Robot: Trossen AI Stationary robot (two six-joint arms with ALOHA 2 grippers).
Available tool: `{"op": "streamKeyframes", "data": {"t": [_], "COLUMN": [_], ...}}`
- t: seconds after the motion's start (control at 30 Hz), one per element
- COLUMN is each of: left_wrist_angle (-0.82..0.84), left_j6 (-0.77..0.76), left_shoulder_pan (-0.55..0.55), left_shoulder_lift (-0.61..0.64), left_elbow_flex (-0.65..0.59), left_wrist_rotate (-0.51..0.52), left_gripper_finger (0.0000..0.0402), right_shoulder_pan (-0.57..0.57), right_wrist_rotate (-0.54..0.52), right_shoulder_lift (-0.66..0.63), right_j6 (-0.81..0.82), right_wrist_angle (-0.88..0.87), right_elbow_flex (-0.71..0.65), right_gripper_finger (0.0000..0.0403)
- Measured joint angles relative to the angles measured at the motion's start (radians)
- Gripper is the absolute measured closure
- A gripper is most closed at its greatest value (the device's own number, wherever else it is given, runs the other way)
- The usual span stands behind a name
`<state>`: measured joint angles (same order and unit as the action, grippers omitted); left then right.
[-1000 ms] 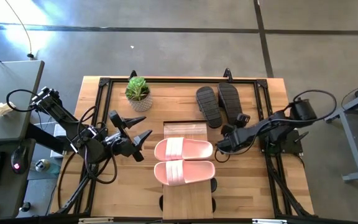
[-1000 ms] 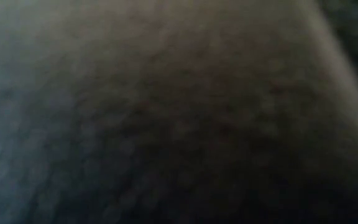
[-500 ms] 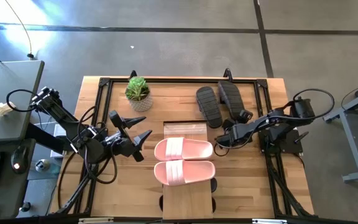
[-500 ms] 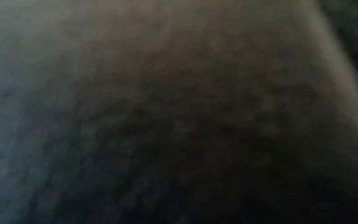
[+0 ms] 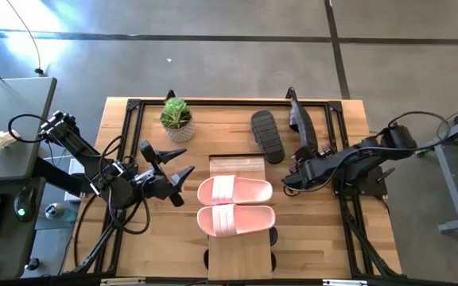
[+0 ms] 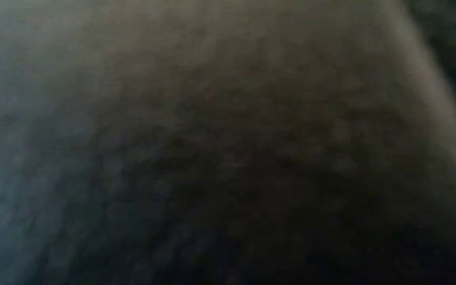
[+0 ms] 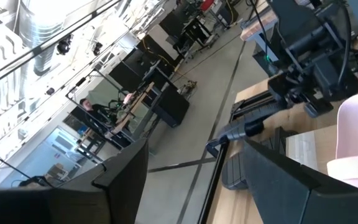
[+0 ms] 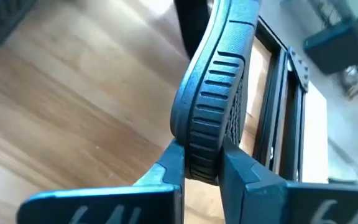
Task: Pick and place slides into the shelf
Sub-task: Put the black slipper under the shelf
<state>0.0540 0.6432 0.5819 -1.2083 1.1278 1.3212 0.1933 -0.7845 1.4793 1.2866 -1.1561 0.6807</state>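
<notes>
Looking down from the high view, your right pincer (image 5: pixel 303 156) grips a black slide (image 5: pixel 300 125) on edge, near the bench's (image 5: pixel 126 246) far right; carry it level toward the shelf (image 5: pixel 239 256), where the pink pair (image 5: pixel 234 205) lies. Left pincer (image 5: pixel 180 176) waits released. Right wrist view: fingers (image 8: pixel 170 167) clamp the ribbed, rubbery sole (image 8: pixel 211 118) firmly.

Pale pink pair of slides (image 5: pixel 234 206) flat, side by side on the shelf (image 5: pixel 238 253) at centre; one black slide (image 5: pixel 266 136) sole-up at 1 o'clock, another black slide (image 5: pixel 300 125) tipped on edge beside it.
</notes>
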Motion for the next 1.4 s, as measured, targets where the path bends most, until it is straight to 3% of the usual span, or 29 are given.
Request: {"op": "streamKeyframes", "data": {"t": [0.27,0.7,1.03,1.4], "left_wrist_angle": [0.001,0.011,0.068,0.099], "left_j6": [-0.016,-0.019,-0.057,-0.102], "left_shoulder_pan": [0.000,0.000,0.000,0.000], "left_shoulder_lift": [0.000,0.000,0.000,0.000], "left_elbow_flex": [0.000,0.000,0.000,0.000], "left_wrist_rotate": [0.000,0.000,-0.010,-0.057], "left_gripper_finger": [0.0158,0.0158,0.0158,0.0158], "right_shoulder_pan": [0.055,0.146,0.232,0.348], "right_wrist_rotate": [-0.020,-0.053,-0.094,0.089], "right_shoulder_lift": [-0.113,-0.186,-0.249,-0.252], "right_j6": [0.257,0.438,0.394,0.344], "right_wrist_angle": [-0.221,-0.421,-0.419,-0.417], "right_elbow_flex": [0.069,0.325,0.583,0.846], "right_gripper_finger": [0.0384,0.0387,0.0388,0.0388]}}
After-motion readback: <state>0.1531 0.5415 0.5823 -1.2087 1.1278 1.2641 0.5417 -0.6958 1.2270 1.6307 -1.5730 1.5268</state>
